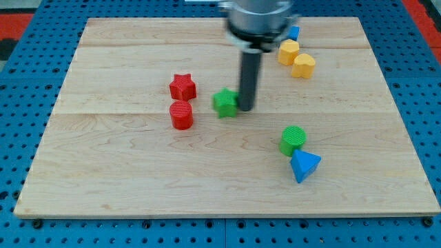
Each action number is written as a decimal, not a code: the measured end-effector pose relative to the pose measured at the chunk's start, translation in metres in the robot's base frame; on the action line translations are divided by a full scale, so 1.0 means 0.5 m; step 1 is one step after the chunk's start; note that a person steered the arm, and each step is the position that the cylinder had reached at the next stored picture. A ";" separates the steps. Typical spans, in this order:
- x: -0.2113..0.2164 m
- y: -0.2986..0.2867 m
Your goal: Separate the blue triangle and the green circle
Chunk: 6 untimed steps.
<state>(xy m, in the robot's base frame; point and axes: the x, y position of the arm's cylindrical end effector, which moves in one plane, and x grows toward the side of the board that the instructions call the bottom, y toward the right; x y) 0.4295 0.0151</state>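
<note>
Hand is hardly the word for what I carry: a straight dark rod with nothing to clench or release, so it grasps nothing, and my tip [246,109] stands on the wooden tabletop [124,179] near its middle. It sits just at the view's right of the green star [224,102], touching it or nearly so; I cannot tell which. Toward the view's left lie the red star [182,87] and, just below it, the red cylinder [181,115], both apart from my tip. The green circle [293,140] is well away, toward the view's lower right, and the blue triangle [304,166] lies right against its lower right side, the two touching. Near the view's top right, the yellow hexagon [288,52] and the yellow heart [303,66] sit side by side in contact, and a small blue block [294,32] peeks out beside my housing, its shape too hidden to name. Around the tabletop runs a blue perforated base [27,103]. No writing or label is readable on any block or on the arm.
</note>
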 end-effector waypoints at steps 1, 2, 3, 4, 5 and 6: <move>-0.004 0.158; 0.053 0.358; 0.193 0.422; 0.252 0.353; 0.206 0.221; 0.154 0.109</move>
